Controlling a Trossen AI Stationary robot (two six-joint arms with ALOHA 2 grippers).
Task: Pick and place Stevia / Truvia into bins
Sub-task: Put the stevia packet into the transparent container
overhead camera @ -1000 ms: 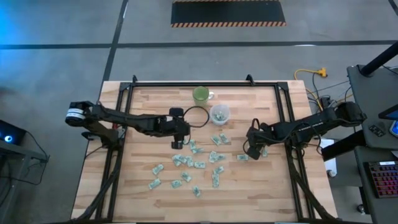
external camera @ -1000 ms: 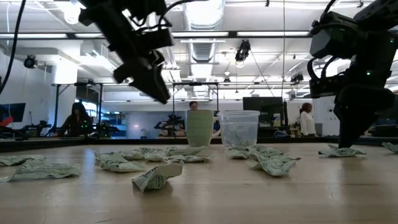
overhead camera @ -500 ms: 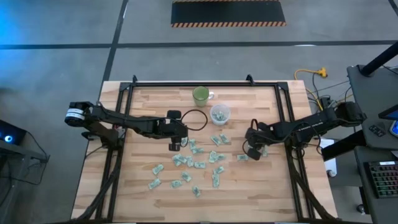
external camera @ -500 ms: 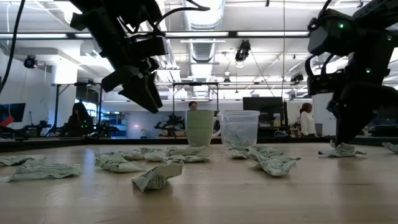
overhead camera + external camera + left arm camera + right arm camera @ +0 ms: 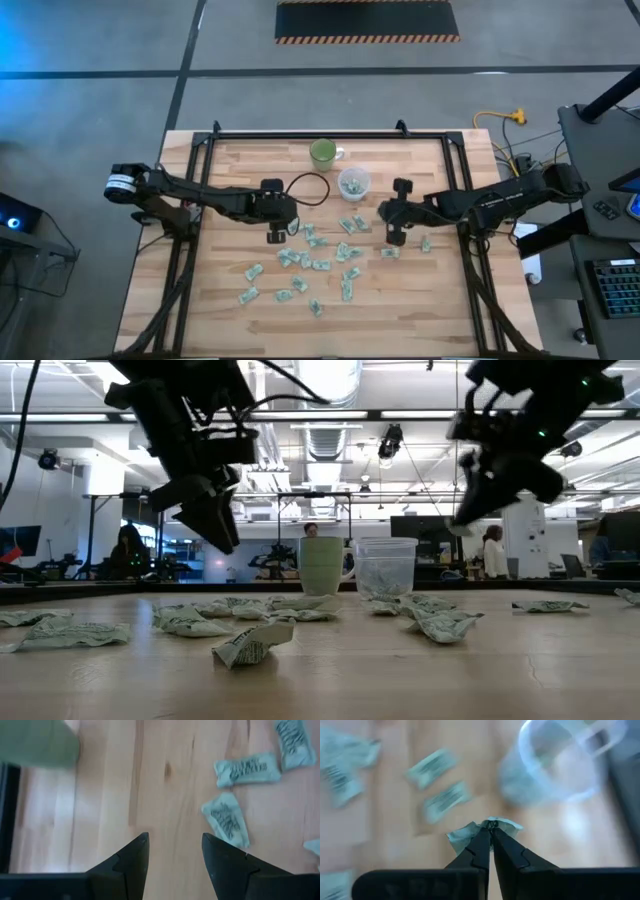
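A: Right claw (image 5: pixel 490 831)?
B: Pressed together, a pale green sachet (image 5: pixel 485 831) pinched at its tips. It was held above the worktop (image 5: pixel 400 310), just beside the clear cup (image 5: pixel 353 183).

A: Left claw (image 5: pixel 172 857)?
B: Spread, nothing gripped. It was hung over bare wood near the scattered sachets (image 5: pixel 305 262), on their left edge.

A: Task items?
B: Many sachets were spread across the worktop's middle, a few seen inside the clear cup (image 5: pixel 386 568). A green mug (image 5: pixel 323 153) was stood just beside that cup, at the far side.

A: Background?
B: People (image 5: pixel 125 550) were seen in the room beyond, in the low view.
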